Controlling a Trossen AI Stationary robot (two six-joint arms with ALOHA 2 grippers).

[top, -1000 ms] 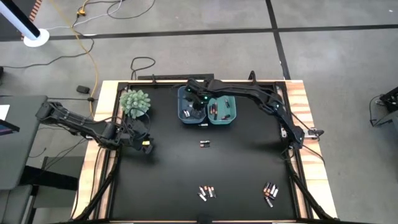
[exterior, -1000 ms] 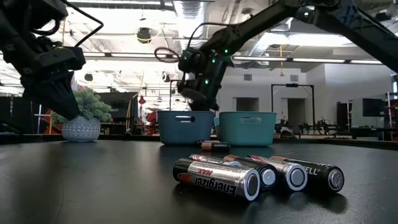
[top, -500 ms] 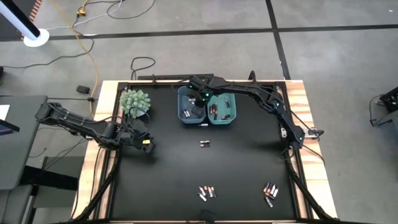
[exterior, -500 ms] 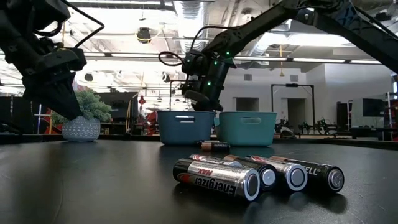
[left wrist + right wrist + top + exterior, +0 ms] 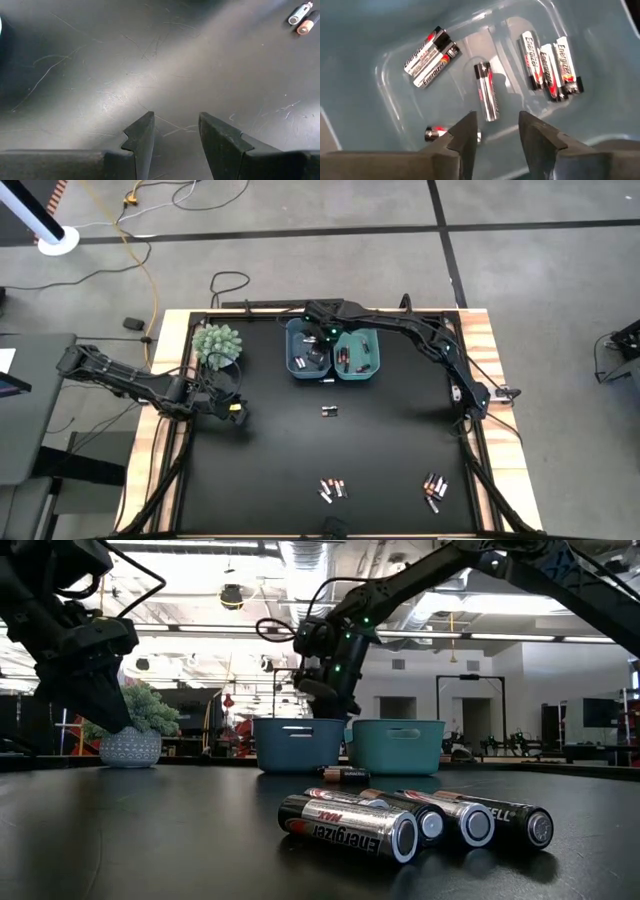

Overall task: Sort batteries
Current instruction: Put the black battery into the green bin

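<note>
Over on the left side of the black desk (image 5: 280,450) the left tool (image 5: 236,412) just hangs low above bare surface near the little potted plant (image 5: 217,345), fingers spread apart with nothing between them; its wrist view shows only scratched desktop plus two loose batteries (image 5: 304,19) off in a corner. Moving toward the middle, at the far edge there are two bins side by side, a darker blue bin (image 5: 306,349) and a teal bin (image 5: 358,355). The right tool (image 5: 318,346) is parked right over the blue bin, jaws parted and not gripping anything. From its wrist camera you can see the batteries in the blue bin (image 5: 490,75): silvery-white bodies with black and red Energizer labels, a pair lying together, one alone in the middle right under the fingers, three packed side by side, and one more half hidden behind a finger. The teal bin has a few dark ones in it, too small to read. Two batteries sit side by side mid-desk. Closer to the near edge there's a small cluster (image 5: 331,488), and further right another cluster (image 5: 434,490), a mix of silver ones and dark ones with copper ends.
</note>
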